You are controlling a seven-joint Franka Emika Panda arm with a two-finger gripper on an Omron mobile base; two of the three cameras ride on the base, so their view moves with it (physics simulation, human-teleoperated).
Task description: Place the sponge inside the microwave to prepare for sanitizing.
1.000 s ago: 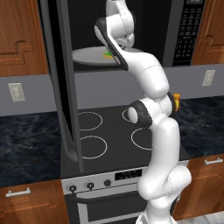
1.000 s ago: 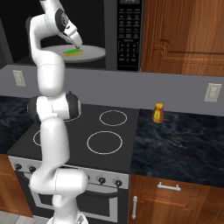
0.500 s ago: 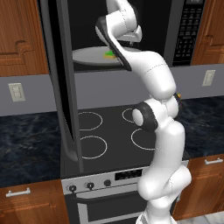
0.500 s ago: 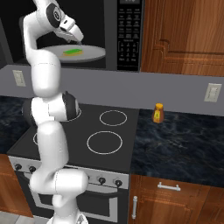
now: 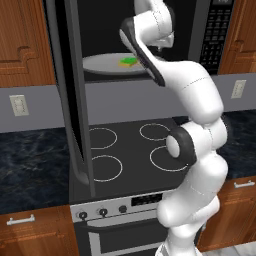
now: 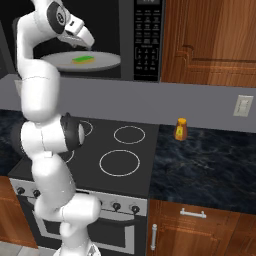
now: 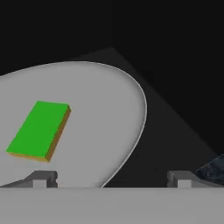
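The hand hangs at the mouth of the microwave with its fingertips spread wide and nothing between them — the sponge lies flat, green side up, on the white round plate inside, apart from both tips. The microwave door stands open. A small orange bottle sits on the dark worktop beside the stove.

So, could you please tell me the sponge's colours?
Sponge: green top, yellow-orange side; clearest in hand view.
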